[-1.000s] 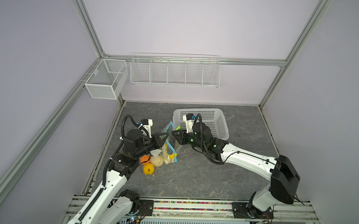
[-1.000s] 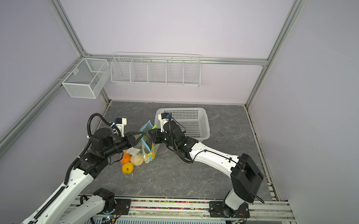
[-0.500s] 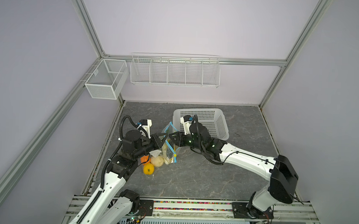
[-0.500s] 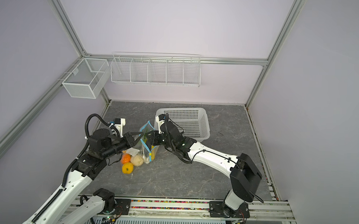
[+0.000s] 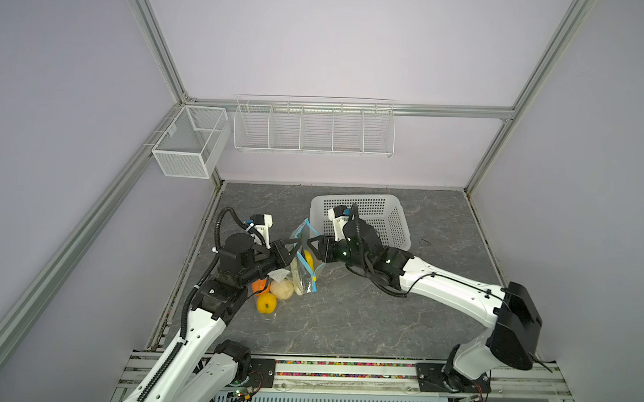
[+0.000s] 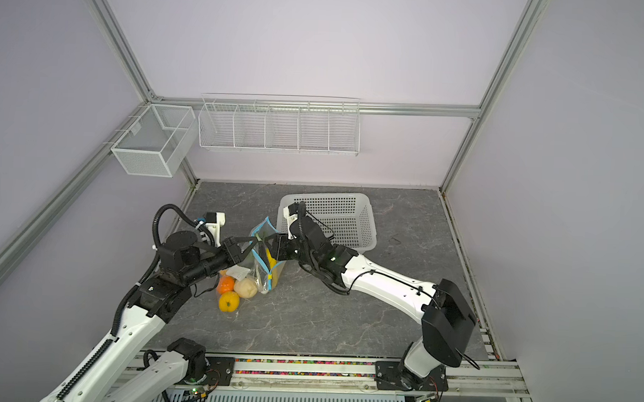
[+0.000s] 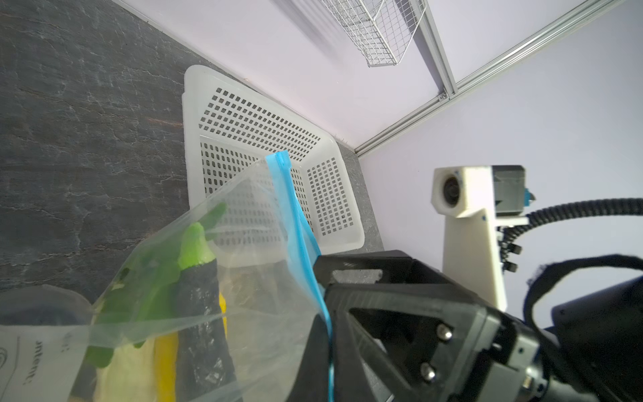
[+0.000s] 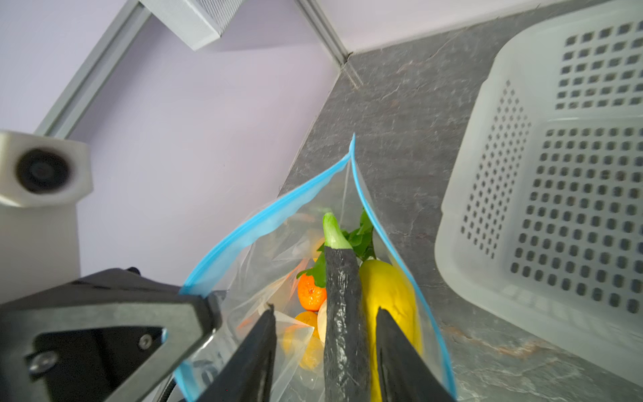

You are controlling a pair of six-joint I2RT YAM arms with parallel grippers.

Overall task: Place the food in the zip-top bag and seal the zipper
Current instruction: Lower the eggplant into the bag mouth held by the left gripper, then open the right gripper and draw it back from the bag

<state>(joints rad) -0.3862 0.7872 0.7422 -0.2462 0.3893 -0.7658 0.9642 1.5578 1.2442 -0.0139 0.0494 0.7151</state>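
Left gripper [image 8: 204, 300] jaws clamped zipper [image 8: 264, 222] edge, held zip-top bag [image 8: 278, 243] open — right gripper [image 8: 324, 309] jaws stood apart astride black eggplant [image 8: 342, 278], long axis running into bag.

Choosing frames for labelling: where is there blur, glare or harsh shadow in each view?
Right wrist view: eggplant fairly sharp, left gripper and basket soft. Left wrist view: basket crisp, the near bag film and its label blurred. Both top views: even light, no glare, faint shadows.
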